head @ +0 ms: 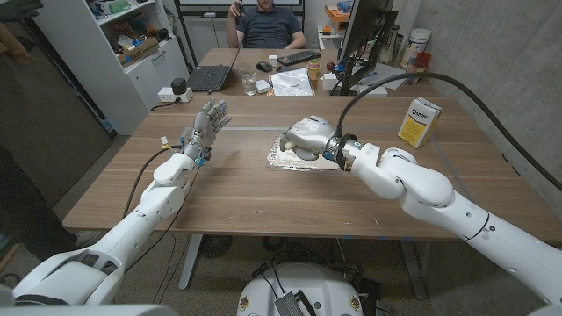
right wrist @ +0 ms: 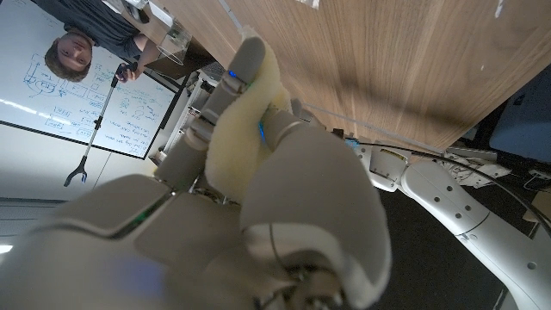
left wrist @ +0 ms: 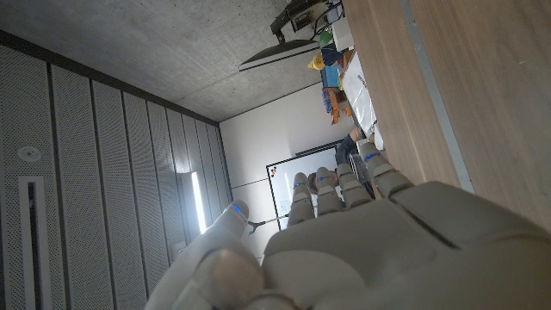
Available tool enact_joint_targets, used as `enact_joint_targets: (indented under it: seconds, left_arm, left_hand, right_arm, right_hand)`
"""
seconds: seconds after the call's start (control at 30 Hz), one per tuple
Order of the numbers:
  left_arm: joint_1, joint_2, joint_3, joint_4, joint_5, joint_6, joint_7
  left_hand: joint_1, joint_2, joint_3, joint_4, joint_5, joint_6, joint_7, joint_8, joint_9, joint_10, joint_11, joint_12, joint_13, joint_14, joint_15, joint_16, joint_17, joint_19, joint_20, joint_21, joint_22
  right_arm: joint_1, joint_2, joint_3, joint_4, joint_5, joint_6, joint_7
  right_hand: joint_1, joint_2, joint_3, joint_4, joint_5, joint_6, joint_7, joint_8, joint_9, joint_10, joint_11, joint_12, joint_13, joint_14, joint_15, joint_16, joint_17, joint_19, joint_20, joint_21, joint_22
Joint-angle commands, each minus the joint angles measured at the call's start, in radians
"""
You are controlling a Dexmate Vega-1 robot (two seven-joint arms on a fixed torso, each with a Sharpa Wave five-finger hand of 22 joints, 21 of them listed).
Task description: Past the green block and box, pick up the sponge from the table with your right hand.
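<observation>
Gripping pale sponge (right wrist: 237, 129), right hand (head: 309, 138) fingers wrapped round it; soft, light, compressible — hold mid-body, moderate squeeze. Left hand (head: 207, 123) released, fingers spread.

Long brown wooden table (head: 263, 189), plank seams visible. Grey concrete wall (head: 492, 53) along one side. White shelving unit (head: 114, 53) with clutter opposite. Seated person in dark shirt (head: 270, 25) at far end, behind open black laptop (head: 211, 77). Black monitor (head: 364, 35) nearby. Whiteboard with blue writing (right wrist: 112, 103).
</observation>
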Motion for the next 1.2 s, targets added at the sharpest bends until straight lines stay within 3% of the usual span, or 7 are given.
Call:
enact_joint_targets:
  seconds: [0.03, 0.6, 1.2]
  left_arm:
    - [0.053, 0.029, -0.019, -0.074, -0.005, 0.001, 0.014]
    - [0.084, 0.043, -0.023, -0.115, -0.004, 0.007, 0.03]
    - [0.105, 0.051, -0.031, -0.145, -0.01, 0.009, 0.039]
  left_hand:
    - [0.0, 0.01, -0.002, -0.001, 0.007, -0.002, -0.001, 0.006, 0.003, 0.003, 0.001, 0.007, 0.003, -0.003, 0.003, 0.006, 0.003, 0.0, -0.003, -0.003, 0.004]
    - [0.0, 0.011, -0.004, -0.001, 0.007, -0.001, -0.002, 0.007, 0.003, 0.004, 0.001, 0.007, 0.003, -0.004, 0.003, 0.006, 0.003, 0.0, -0.004, -0.004, 0.004]
    - [0.0, 0.011, -0.005, -0.001, 0.007, -0.002, -0.001, 0.007, 0.003, 0.003, 0.001, 0.007, 0.003, -0.003, 0.002, 0.006, 0.003, 0.0, -0.004, -0.004, 0.004]
  right_arm:
    - [-0.028, 0.006, 0.034, -0.035, -0.057, -0.017, -0.101]
    - [-0.086, 0.014, 0.085, -0.063, -0.075, -0.042, -0.224]
    - [-0.124, 0.014, 0.11, -0.075, -0.093, -0.057, -0.299]
  right_hand:
    - [0.031, 0.018, -0.001, 0.003, 0.009, 0.01, 0.004, -0.003, 0.005, 0.006, 0.0, 0.007, 0.005, 0.068, -0.168, -0.003, 0.006, 0.002, -0.023, 0.012, 0.005]
    - [0.032, 0.02, -0.006, 0.012, 0.009, 0.005, 0.003, -0.01, 0.007, 0.003, -0.003, 0.003, 0.012, 0.073, -0.168, -0.015, 0.012, -0.006, -0.023, 0.026, 0.006]
    - [0.037, 0.021, -0.01, 0.018, 0.01, 0.004, 0.001, -0.015, 0.01, 0.009, 0.0, 0.004, 0.02, 0.085, -0.168, -0.024, 0.019, -0.009, -0.023, 0.043, 0.006]
